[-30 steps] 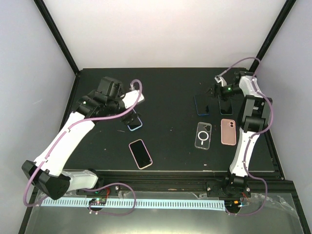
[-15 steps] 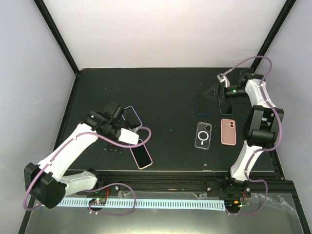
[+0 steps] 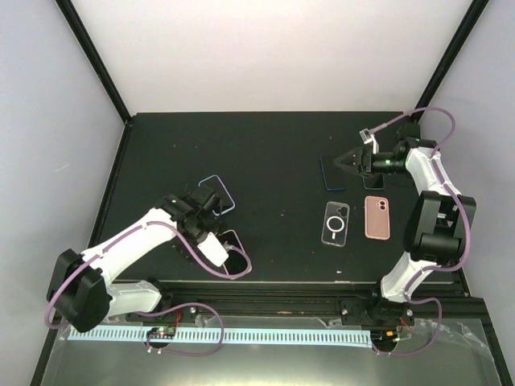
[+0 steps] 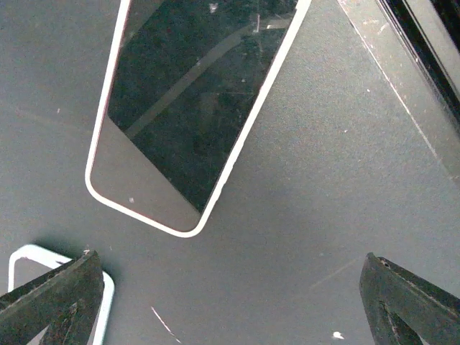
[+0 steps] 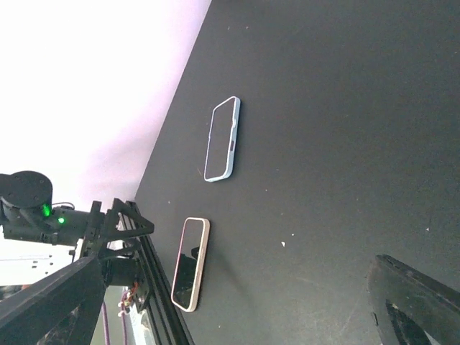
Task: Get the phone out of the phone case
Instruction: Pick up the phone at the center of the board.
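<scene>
Left gripper hovers, jaws spread wide, nothing held!
The black-screened flat phone lies face up in its pink-rimmed case just ahead of that gripper, untouched. A pale blue case sits by one finger. The right gripper, well apart, gapes too.

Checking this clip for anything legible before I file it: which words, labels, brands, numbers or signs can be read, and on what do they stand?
None: no readable text in any view.
clear case: a white ring mark only, no lettering.
pink case: plain back, no brand to be made out.
phone: screen dark, showing only reflections.
</scene>
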You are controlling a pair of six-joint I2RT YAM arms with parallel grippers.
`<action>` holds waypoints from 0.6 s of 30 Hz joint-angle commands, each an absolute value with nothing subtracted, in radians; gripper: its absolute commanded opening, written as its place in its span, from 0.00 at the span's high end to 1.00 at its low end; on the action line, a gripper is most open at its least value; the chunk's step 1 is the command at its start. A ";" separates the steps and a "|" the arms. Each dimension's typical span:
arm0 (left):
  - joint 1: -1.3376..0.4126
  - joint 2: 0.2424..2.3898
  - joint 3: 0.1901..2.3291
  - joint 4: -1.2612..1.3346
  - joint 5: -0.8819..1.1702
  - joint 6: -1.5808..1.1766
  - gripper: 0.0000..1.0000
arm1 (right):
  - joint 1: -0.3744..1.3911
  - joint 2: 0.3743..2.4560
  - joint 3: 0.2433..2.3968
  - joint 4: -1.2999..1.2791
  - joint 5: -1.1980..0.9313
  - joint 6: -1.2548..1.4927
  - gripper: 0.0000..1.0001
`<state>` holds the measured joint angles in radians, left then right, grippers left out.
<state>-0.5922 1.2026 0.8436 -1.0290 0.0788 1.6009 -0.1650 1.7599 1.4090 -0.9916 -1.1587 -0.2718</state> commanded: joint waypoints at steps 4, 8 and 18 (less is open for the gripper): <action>-0.631 1.328 0.905 -0.996 0.106 1.853 0.01 | -0.163 1.697 1.346 -0.879 -1.230 -0.220 0.00; -0.673 1.402 0.961 -1.012 0.115 1.865 0.01 | -0.163 1.673 1.308 -0.838 -1.258 -0.192 0.00; -0.740 1.516 0.963 -0.898 0.108 1.908 0.01 | -0.163 1.625 1.266 -0.788 -1.263 -0.151 0.00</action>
